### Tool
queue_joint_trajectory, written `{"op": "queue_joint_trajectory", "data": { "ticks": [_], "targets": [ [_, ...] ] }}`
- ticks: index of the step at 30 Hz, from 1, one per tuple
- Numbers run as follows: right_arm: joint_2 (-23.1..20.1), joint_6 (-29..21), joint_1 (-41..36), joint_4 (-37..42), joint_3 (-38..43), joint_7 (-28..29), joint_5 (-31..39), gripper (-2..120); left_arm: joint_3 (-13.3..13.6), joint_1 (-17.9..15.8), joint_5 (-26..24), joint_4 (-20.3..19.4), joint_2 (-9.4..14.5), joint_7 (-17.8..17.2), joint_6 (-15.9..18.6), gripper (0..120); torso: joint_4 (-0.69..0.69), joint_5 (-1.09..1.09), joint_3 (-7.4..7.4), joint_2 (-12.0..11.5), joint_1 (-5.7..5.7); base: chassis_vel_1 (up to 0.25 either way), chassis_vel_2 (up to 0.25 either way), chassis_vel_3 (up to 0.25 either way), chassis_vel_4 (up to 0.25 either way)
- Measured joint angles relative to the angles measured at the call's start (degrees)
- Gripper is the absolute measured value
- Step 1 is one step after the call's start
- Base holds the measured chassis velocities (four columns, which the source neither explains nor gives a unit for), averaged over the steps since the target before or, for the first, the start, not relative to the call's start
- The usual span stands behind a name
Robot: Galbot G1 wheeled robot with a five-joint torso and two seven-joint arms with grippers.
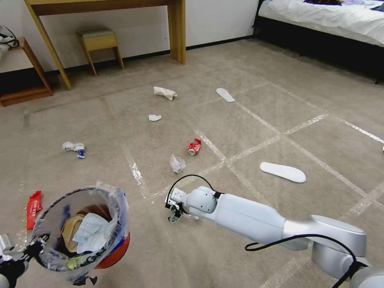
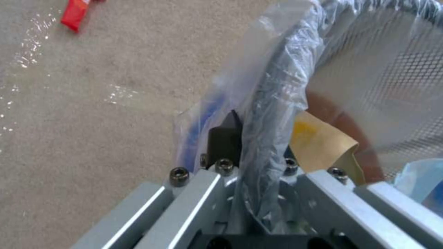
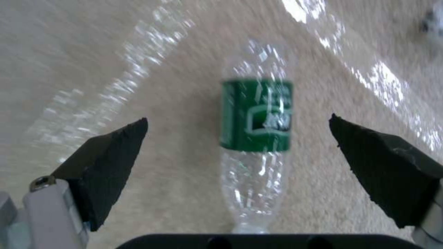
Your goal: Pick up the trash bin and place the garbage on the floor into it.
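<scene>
My left gripper is shut on the dark rim of the trash bin, a red bucket with a clear liner held above the floor. In the left wrist view the gripper pinches rim and liner, with a brown paper bag inside. My right gripper points down at the carpet. In its wrist view it stands open astride a clear plastic bottle with a green label, not touching it. Other garbage lies about: a red can, crumpled plastic, tissues, a red wrapper.
Two white slippers lie on the taped carpet. A wooden desk and stool stand against the far wall, a low shelf at far left, a bed at far right.
</scene>
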Motion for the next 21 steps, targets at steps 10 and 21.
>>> {"op": "queue_joint_trajectory", "data": {
  "ticks": [10, 21],
  "targets": [
    [0.8, 4.3, -3.2, -6.1, 1.9, 0.2, -3.4, 100, 0.4, 0.1, 0.6, 0.0, 0.0, 0.1, -0.2, 1, 0.01, 0.01, 0.0, 0.0, 0.0, 0.0, 0.0, 0.0, 0.0],
    [2.4, 9.7, -5.8, -11.5, 2.8, 3.3, -3.8, 85, 0.8, 0.6, 1.4, 0.0, -0.4, 0.4, -0.5, 1, 0.02, 0.01, 0.0, 0.0, 0.0, 0.0, 0.0, 0.0, 0.0]
  ]
}}
